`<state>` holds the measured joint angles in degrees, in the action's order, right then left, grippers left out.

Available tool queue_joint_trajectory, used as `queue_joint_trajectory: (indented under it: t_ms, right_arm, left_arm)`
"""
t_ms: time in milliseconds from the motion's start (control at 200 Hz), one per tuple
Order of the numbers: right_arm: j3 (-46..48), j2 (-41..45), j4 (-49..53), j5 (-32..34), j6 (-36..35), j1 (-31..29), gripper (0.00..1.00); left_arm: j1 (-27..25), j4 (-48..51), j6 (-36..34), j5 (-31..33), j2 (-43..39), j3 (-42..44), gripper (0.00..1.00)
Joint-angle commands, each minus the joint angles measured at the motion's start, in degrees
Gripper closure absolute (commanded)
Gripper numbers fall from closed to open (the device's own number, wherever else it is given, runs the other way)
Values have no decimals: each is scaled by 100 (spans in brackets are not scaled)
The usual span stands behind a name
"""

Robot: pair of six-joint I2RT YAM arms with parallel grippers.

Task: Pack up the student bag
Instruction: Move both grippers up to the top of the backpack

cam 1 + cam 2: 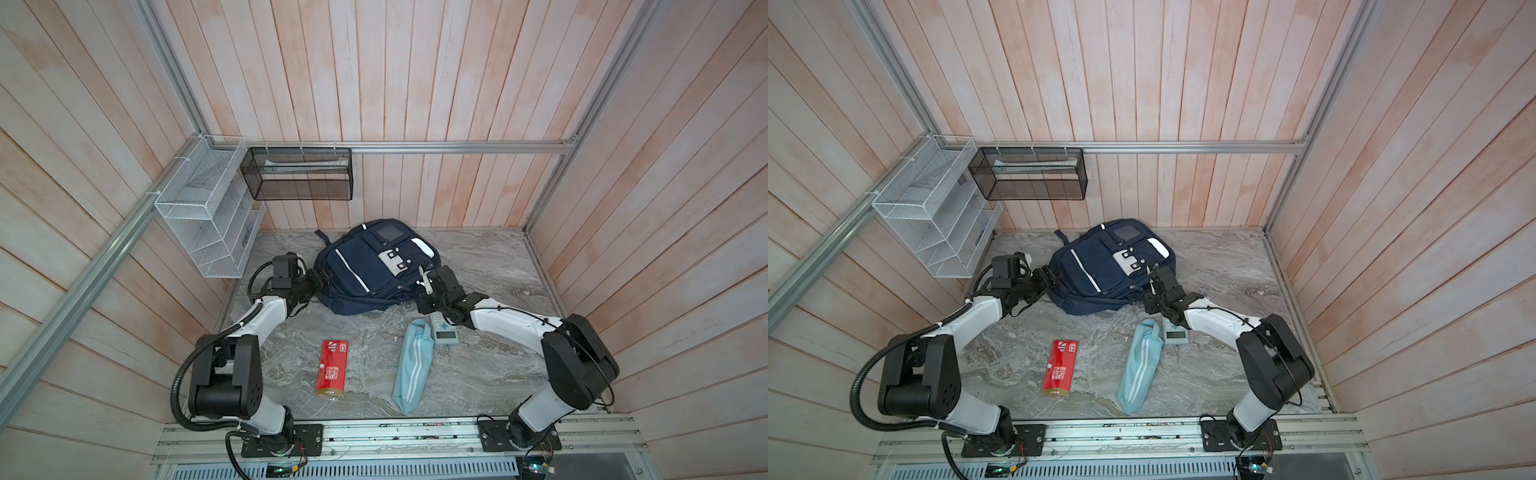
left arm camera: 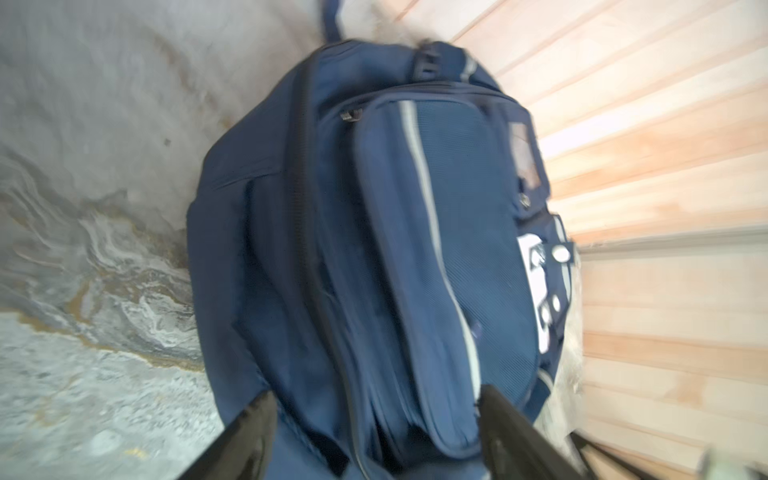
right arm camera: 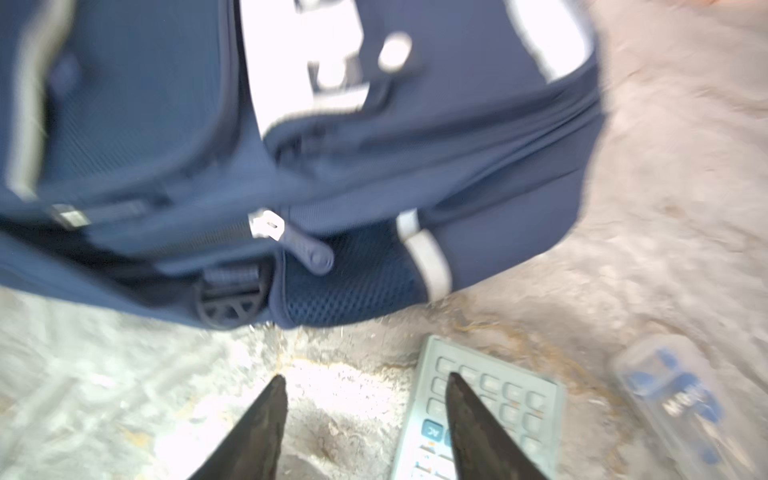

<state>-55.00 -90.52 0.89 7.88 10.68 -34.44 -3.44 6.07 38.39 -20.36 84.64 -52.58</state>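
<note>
The student bag (image 1: 365,270) (image 1: 1096,270), a navy backpack with white stripes and a white buttoned patch, lies flat at the back middle of the marble table. My left gripper (image 1: 321,279) (image 1: 1053,276) is at the bag's left side. In the left wrist view it (image 2: 376,392) stands open, its jaws wide apart over the bag's (image 2: 374,232) folded fabric. My right gripper (image 1: 424,279) (image 1: 1153,283) is at the bag's right front corner. In the right wrist view it (image 3: 365,376) is open over the table and the calculator's edge, just short of the bag (image 3: 332,124) and its zipper pull (image 3: 268,224).
In front of the bag lie a red box (image 1: 332,368) (image 1: 1060,368), a light-blue striped pouch (image 1: 413,365) (image 1: 1140,365) and a grey calculator (image 1: 444,330) (image 3: 498,399). A small clear box (image 3: 673,390) lies beside the calculator. A white wire rack (image 1: 203,208) and black mesh basket (image 1: 299,174) hang at the back left.
</note>
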Motion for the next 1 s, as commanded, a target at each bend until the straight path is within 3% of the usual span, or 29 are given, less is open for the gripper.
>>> queue_joint_trajectory:
  t_ms: [0,140,215,395,520,585,840,905,995]
  right_arm:
    - [-40,71,-1055,-714,-570,653,29]
    - [-714,-612,-1257,-2649,-1315,1395,36]
    - [-1217,-1027,-895,-3134,-2194,1530,37]
    - [-1099,-1310,-852,-3037,-4465,1392,36]
    - [-714,-1359,-990,-2275,-6254,1012,30]
    - [-689,-1514,-1209,-1818,-6604,885,30]
    - [-1277,-2426,-1220,-1307,-7213,672,31]
    - [-1381,-2585,-1215,-1293,-7342,640,44]
    - [-1457,-2535,-1021,-1455,-7135,636,83]
  left_arm:
    - [-662,17,125,256,-599,28,15]
    - [-1672,-963,810,-214,-323,158,20]
    - [-2104,-1208,845,6,90,106,26]
    - [-2263,-1586,957,-79,1090,82,37]
    - [-2247,-1412,778,230,1257,175,37]
    - [-2209,-1415,739,280,1225,287,37]
    - [-1977,-1668,795,144,1271,664,38]
    - [-1818,-1749,787,48,1332,713,38]
    - [-1598,-1627,593,232,1369,625,40]
